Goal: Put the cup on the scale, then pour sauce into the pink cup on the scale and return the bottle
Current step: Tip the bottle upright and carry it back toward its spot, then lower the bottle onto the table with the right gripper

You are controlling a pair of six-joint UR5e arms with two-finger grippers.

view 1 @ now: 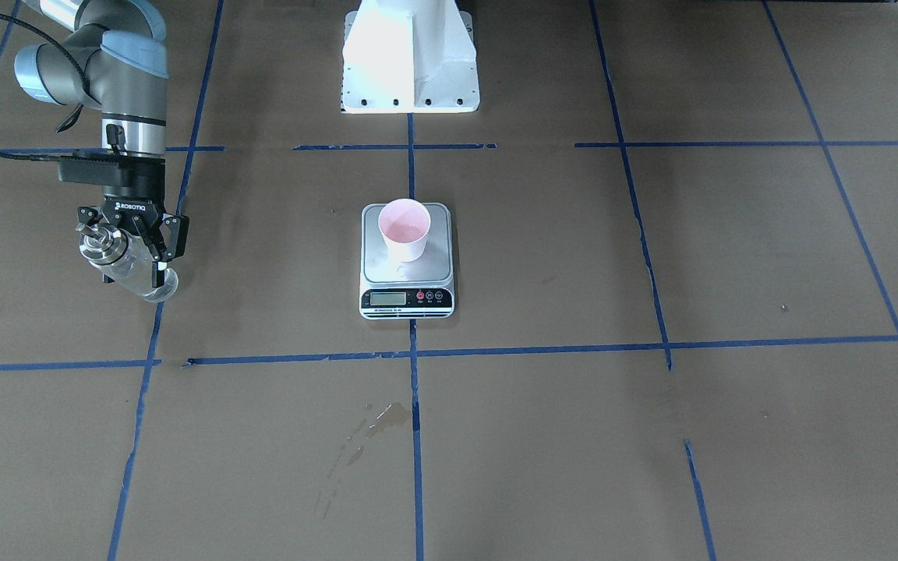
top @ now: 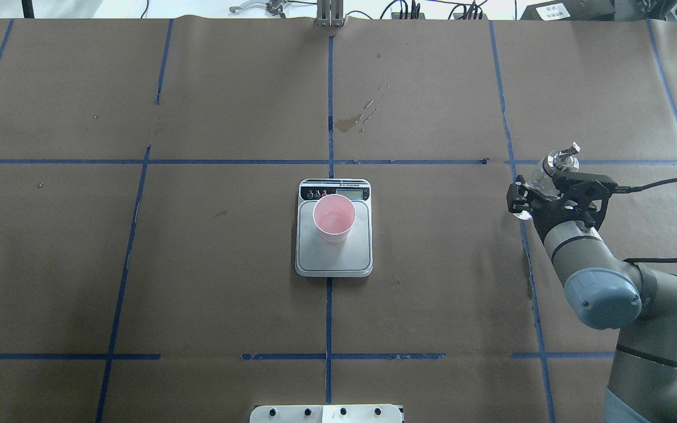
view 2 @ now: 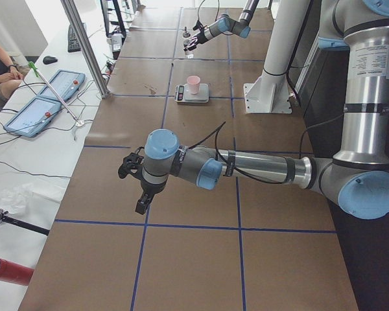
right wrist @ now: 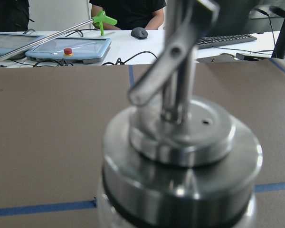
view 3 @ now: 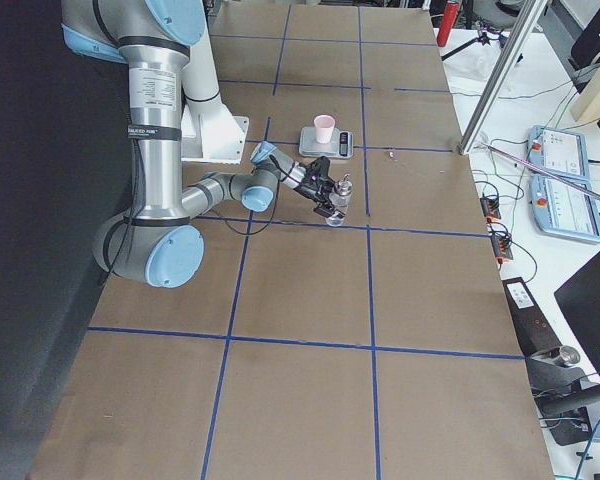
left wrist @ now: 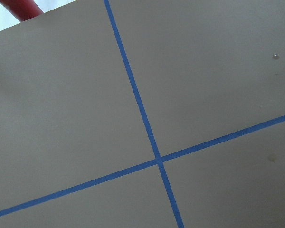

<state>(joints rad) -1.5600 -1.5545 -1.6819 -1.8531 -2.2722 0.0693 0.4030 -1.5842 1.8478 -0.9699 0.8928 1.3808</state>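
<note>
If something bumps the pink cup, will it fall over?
Probably fairly easily. The cup looks like thin paper, so likely light, and its base is narrower than its rim. A sheen inside hints at a little liquid, which may steady it. On the scale's smooth steel top it might slide first.

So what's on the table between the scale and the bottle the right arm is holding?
Nothing: in the overhead view, only bare brown paper lies between the scale and the bottle.
</note>
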